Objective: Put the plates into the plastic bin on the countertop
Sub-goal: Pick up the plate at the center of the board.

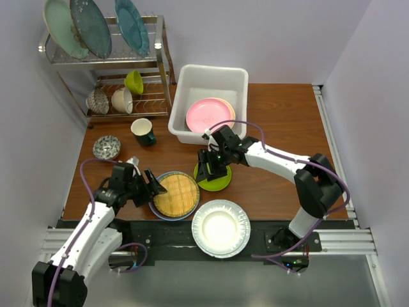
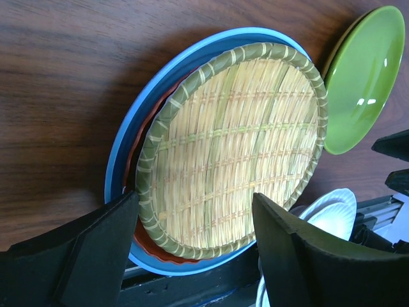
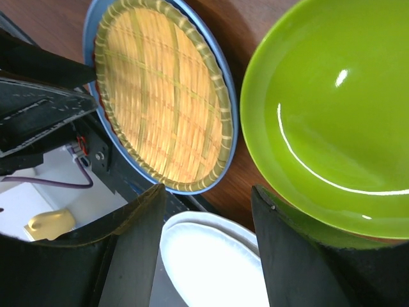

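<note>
Resting in the bin at the far middle of the countertop, the pink plate lies flat on another plate. Other plates lie on the wood. The green plate sits just in front of the bin. To its left, a woven plate tops a red plate and a blue plate. The white plate lies at the near edge. The right gripper hovers at the green plate's left rim, fingers spread and grasping nothing. The left gripper is at the woven plate's rim, fingers partly closed on it. At far left are a mug, a patterned bowl and a rack of teal plates.
</note>
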`<state>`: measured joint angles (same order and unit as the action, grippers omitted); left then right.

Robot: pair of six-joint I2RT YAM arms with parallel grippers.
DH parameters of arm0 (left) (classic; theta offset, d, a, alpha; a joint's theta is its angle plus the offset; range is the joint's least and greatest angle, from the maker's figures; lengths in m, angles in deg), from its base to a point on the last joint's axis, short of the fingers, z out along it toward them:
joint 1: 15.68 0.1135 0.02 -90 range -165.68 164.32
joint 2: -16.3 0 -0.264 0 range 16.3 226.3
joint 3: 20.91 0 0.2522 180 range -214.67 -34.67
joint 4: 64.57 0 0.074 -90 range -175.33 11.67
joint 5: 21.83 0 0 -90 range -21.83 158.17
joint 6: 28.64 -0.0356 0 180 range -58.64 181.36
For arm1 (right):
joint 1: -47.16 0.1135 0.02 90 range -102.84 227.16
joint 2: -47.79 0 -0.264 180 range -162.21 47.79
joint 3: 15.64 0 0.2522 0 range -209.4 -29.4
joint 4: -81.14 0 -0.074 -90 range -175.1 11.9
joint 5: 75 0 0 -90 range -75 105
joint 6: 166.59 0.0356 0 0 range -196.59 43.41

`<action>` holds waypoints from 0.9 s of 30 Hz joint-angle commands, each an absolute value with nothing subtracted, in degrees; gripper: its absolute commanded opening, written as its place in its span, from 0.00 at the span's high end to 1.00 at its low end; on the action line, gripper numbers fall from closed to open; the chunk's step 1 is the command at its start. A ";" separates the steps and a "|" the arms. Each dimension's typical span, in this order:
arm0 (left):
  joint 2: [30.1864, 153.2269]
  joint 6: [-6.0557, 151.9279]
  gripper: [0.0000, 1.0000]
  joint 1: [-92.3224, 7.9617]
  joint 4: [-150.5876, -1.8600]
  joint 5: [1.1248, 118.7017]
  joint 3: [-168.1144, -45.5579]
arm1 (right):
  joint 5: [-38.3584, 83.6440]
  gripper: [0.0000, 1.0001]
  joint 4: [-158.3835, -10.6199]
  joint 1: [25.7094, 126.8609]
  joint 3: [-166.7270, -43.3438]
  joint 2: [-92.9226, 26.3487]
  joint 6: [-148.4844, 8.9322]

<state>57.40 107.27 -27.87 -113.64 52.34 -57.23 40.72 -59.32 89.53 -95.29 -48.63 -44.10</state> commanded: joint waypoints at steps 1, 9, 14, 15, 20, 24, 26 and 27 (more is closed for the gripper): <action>57.17 110.40 0.24 -30.44 -113.22 54.99 -56.99 | 42.69 0.40 -61.89 90.13 -94.18 -47.39 -42.93; 60.85 115.32 0.24 -38.35 -109.71 58.42 -57.17 | 42.69 0.40 -62.51 91.45 -94.70 -48.71 -42.23; 61.21 115.67 0.23 -38.88 -109.09 58.86 -57.43 | 41.02 0.40 -62.25 91.98 -94.09 -50.20 -42.58; 61.39 115.50 0.23 -38.97 -109.09 58.77 -57.52 | 40.76 0.40 -62.33 91.90 -93.91 -50.47 -42.58; 61.21 115.32 0.23 -38.88 -109.27 58.77 -57.34 | 38.56 0.41 -62.60 92.42 -93.74 -52.22 -42.75; 60.77 115.32 0.23 -38.88 -109.18 58.59 -57.17 | 37.68 0.44 -63.30 92.77 -93.21 -53.89 -42.49; 60.86 115.23 0.23 -38.88 -109.26 58.51 -57.17 | 37.85 0.44 -65.58 92.77 -91.81 -54.16 -41.44; 60.77 114.97 0.23 -38.97 -109.27 58.59 -57.17 | 37.77 0.46 -66.19 92.86 -91.54 -54.33 -41.17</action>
